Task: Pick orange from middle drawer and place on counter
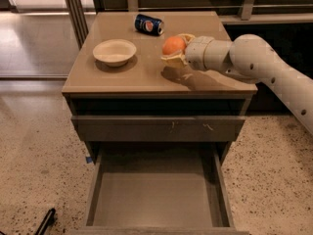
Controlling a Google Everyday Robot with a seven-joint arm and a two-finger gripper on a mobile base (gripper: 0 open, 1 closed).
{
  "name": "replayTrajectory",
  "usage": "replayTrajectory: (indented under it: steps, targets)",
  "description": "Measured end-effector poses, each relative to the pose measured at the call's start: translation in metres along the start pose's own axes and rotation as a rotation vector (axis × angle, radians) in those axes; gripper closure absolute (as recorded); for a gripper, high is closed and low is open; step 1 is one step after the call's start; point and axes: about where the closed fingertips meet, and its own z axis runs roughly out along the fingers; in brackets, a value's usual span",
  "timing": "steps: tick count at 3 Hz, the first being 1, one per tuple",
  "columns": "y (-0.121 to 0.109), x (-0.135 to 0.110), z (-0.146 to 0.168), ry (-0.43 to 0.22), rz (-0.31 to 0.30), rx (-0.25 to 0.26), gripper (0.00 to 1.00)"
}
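Pincer [171, 51] (orange [173, 44] within) above counter [142, 75]

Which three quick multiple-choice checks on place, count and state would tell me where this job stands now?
1. The middle drawer is: A shut; B open, bare; C open, holding fruit.
2. The orange is: A in that drawer; B in the hand over the counter; C out of view.
3. Things resting on the counter: A two; B four; C none.
B: its pulled-out floor shows nothing. B: the hand grips it above the tan top. A: only the bowl and the can rest there.
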Motion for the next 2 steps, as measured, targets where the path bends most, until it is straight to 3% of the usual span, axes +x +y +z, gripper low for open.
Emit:
replayTrajectory:
  steps: [1, 2]
  targets:
    - [0.0, 0.0, 0.0, 0.0, 0.0, 0.0, 0.1]
    - [0.0002, -0.0001, 0.0002, 0.0, 0.0, 0.0, 0.0]
